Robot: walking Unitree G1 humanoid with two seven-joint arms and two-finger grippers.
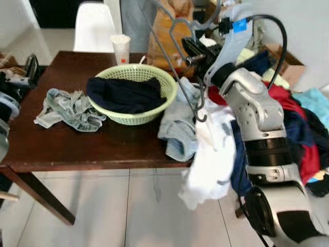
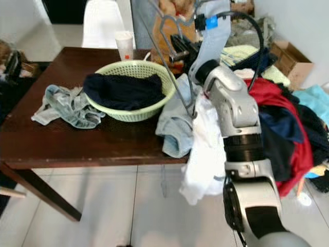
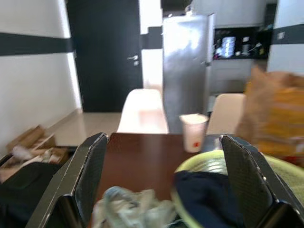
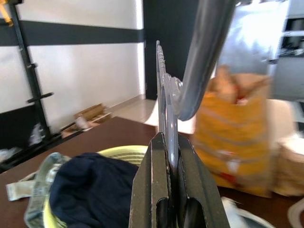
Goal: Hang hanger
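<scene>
The right hand [image 4: 172, 156] pinches a thin grey hanger [image 1: 177, 72], its hook [image 1: 200, 114] dangling over the bench's [image 1: 61, 144] right end.

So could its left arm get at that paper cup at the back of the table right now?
Probably not without stepping closer. The left gripper is open and faces the paper cup, but the green basket and crumpled jeans lie between, and the cup stands at the table's far edge.
</scene>
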